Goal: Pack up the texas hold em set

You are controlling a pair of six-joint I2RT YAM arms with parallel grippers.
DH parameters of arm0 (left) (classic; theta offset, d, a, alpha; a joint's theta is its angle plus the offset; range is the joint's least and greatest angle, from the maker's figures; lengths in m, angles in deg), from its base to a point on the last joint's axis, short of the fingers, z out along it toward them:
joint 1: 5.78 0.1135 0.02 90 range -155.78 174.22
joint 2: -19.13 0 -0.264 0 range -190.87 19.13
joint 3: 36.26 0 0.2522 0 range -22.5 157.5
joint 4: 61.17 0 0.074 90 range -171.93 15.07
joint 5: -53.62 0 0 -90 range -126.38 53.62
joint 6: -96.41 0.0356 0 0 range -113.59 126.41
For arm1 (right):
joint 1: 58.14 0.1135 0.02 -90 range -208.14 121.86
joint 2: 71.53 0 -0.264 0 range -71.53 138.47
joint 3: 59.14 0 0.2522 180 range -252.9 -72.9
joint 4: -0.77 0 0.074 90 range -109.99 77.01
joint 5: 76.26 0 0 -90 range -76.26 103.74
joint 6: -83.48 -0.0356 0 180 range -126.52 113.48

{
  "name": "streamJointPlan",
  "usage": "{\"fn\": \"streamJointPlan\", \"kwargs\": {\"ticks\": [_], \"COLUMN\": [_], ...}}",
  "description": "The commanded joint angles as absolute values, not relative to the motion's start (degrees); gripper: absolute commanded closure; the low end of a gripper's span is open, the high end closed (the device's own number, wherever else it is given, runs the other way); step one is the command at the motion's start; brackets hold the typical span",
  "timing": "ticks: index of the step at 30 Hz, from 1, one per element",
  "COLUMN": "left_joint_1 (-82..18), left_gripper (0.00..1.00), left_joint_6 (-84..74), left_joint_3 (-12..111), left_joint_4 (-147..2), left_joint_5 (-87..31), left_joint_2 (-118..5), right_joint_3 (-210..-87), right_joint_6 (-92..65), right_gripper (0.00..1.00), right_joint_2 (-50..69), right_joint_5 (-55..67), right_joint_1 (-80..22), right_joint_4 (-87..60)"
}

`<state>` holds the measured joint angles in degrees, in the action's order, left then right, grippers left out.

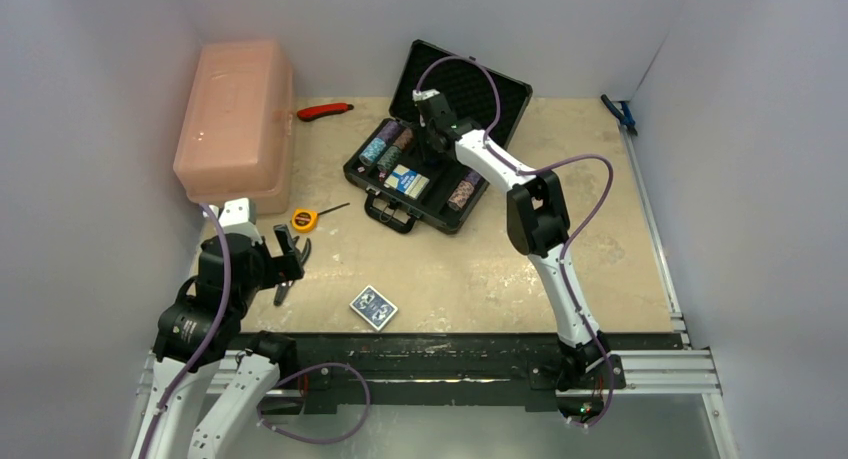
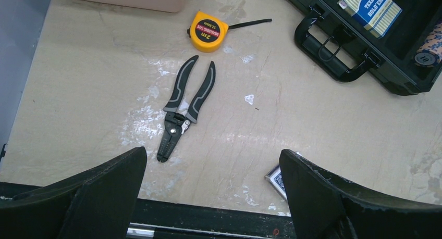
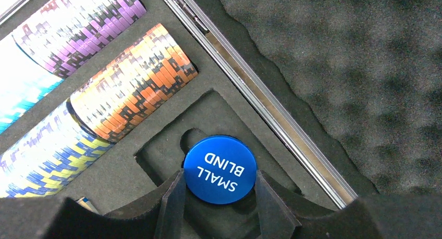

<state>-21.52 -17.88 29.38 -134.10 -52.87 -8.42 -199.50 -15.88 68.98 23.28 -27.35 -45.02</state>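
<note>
**Round blue disc**, lettered SMALL BLIND: flat face up, lettering inverted in the right wrist view. The right gripper pinches it by the rim at a square recess in the foam of the black rectangular hard case.

**Case:** open on the far middle of the beige table, with the lid raised at the back. Its long axis runs far-left to near-right, and the handle faces near-left.

**Contents:** multicoloured poker chip stacks lie on their sides in troughs, their axes square to the hinge. A boxed blue-white card deck lies near the handle.

**Outside the case:** a blue-patterned card deck lies flat by the near edge, well apart from the case.

**Left gripper**: claw spread wide above black-grey pliers. The small yellow tape measure and the large translucent pink plastic box lie beyond.
</note>
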Motion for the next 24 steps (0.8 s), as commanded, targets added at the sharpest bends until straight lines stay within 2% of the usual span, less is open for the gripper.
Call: {"fn": "streamJointPlan", "kwargs": {"ticks": [1, 11, 14, 22, 24], "left_joint_1": [-21.0, -20.7, -20.6, -20.5, -20.5], "left_gripper": [0.00, 0.00, 0.00, 0.00, 0.00], "left_joint_6": [-16.7, -16.5, -16.5, -16.4, -16.4], "left_joint_3": [30.2, 30.1, 30.1, 30.2, 30.2], "left_joint_4": [-132.0, -131.9, -131.8, -131.8, -131.8], "left_joint_5": [-52.2, -51.8, -51.7, -51.5, -51.5], "left_joint_2": [-9.0, -9.2, -9.2, -9.2, -9.1], "right_joint_3": [-198.2, -195.4, -195.4, -195.2, -195.4], "right_joint_6": [-15.8, -15.8, -15.7, -15.7, -15.6], "right_gripper": [0.74, 0.72, 0.63, 0.32, 0.27], "right_joint_2": [68.0, 66.0, 66.0, 65.8, 65.5], "right_joint_5": [24.9, 24.9, 24.0, 24.3, 24.5], "right_joint_1": [-27.5, -27.3, -27.3, -26.9, -26.8], "right_joint_4": [-45.5, -45.8, -46.7, -47.5, -47.6]}}
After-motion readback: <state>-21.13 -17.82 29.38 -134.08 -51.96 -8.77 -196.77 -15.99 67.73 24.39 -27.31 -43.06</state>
